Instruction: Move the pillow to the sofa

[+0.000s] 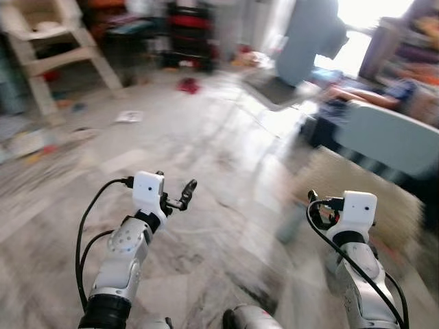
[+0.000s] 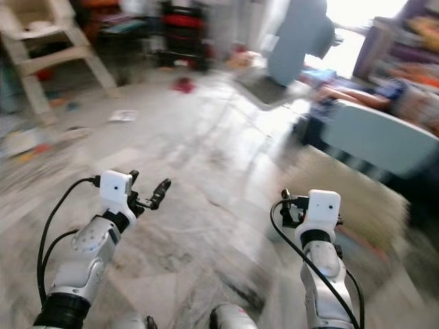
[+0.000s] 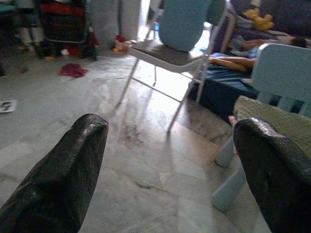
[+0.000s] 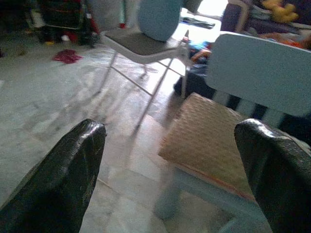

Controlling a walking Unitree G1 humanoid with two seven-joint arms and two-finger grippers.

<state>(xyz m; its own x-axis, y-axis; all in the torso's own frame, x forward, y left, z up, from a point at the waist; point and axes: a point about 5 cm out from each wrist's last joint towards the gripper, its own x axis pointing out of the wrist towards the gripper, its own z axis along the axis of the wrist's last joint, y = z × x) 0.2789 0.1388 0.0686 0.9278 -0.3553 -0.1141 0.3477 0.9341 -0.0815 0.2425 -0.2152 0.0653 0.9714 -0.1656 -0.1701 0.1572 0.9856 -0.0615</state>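
At far left a pale high chair stands against the wall, with scattered litter and a paper sheet (image 1: 129, 116) on the grey marble floor (image 1: 206, 226) near it. The left gripper (image 3: 170, 179) is raised over bare floor, its two black fingers (image 3: 63, 179) spread wide apart with nothing between them. A red cloth (image 1: 188, 85) lies on the floor further back, in front of a black and red stroller. Right of centre stands a folding chair (image 3: 167, 53) with thin metal legs; the light blue pillow (image 3: 183, 22) sits upright on its seat, leaning on the backrest. The right gripper (image 4: 170, 179) is likewise raised, fingers spread wide and empty. Directly ahead of it, close by, is a small pale blue chair (image 4: 262, 73) with a woven tan seat (image 4: 206, 138), standing between the gripper and the dark sofa (image 4: 243, 19) beyond. A person's limb (image 3: 233, 61) lies across blue fabric on that sofa, and a yellow soft toy (image 3: 258, 18) rests further back. The head views are motion-blurred, so finer detail is indistinct.
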